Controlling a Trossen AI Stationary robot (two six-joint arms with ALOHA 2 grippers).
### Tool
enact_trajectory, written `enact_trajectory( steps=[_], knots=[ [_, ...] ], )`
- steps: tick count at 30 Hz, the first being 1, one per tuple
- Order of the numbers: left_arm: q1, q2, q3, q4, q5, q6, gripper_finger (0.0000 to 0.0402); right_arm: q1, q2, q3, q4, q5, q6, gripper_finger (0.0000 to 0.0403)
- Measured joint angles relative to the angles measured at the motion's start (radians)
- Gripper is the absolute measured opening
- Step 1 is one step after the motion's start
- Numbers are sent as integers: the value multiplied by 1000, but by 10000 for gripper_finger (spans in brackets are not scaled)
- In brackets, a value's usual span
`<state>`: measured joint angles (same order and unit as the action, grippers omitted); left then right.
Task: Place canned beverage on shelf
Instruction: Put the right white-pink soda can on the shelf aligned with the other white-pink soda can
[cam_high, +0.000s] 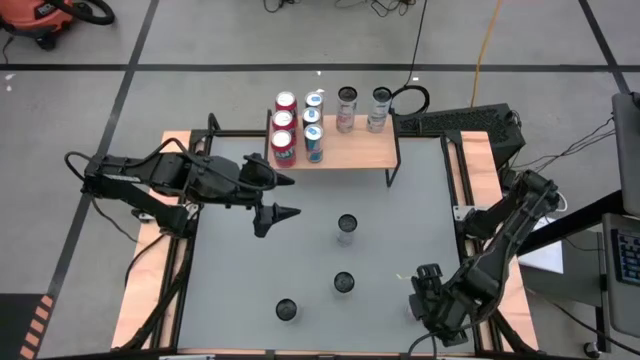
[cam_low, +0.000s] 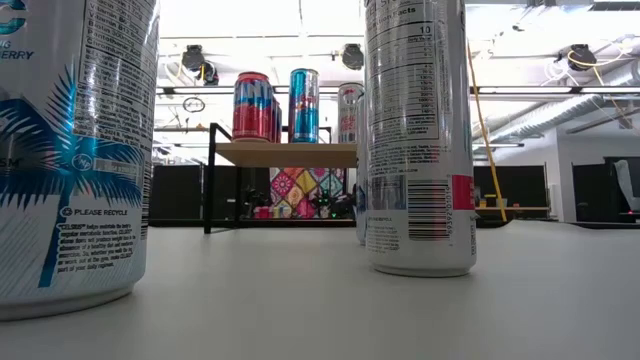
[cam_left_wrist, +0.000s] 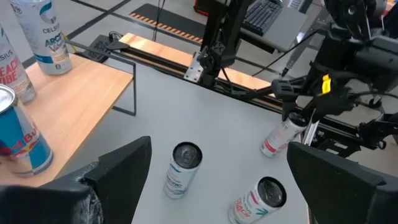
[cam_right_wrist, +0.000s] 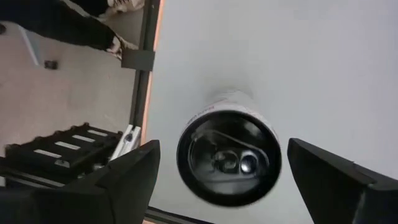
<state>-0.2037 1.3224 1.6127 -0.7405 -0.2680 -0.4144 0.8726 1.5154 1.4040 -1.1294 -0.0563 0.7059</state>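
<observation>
Your left hand (cam_high: 282, 197) hangs over the grey bench (cam_high: 420, 230) just near of the shelf, a low rack with a light-brown wooden top on thin black legs (cam_high: 355, 152), and its dark fingers (cam_left_wrist: 118, 171) are spread wide with nothing between them. Your right hand (cam_high: 428, 290) sits at the near right corner of the bench. In its own wrist view its fingers (cam_right_wrist: 127, 177) stand apart on either side of a white can with a dark lid (cam_right_wrist: 229, 149), which shows from above and blurred; you cannot tell from these pictures whether the pads touch it. In the high view that can is largely hidden under the hand.

Three more dark-topped white cans stand loose on the bench: one in the middle (cam_high: 347, 228), one nearer (cam_high: 344, 284), one nearest and to the left (cam_high: 288, 311). The low view shows two of them so close that they are cut off by the frame, and their labels read only in part.

On the shelf, three red cans (cam_high: 284, 125) and three blue cans (cam_high: 313, 124) stand in two rows at the left end, with two pale cans (cam_high: 362, 108) along the far edge; the near right part is bare wood.
</observation>
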Motion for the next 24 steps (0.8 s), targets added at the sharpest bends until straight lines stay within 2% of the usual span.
enact_trajectory(
  steps=[7, 19, 24],
  knots=[
    [-1, 0, 0, 0, -3, 0, 374, 0, 68, 0, -16, -1, -45, 313],
    [0, 0, 0, -2, -6, -25, 374, -1, 116, 2, -22, -36, -64, 211],
    [0, 0, 0, -2, -14, -34, 374, -1, 92, -1, -30, -74, -56, 212]
  ],
)
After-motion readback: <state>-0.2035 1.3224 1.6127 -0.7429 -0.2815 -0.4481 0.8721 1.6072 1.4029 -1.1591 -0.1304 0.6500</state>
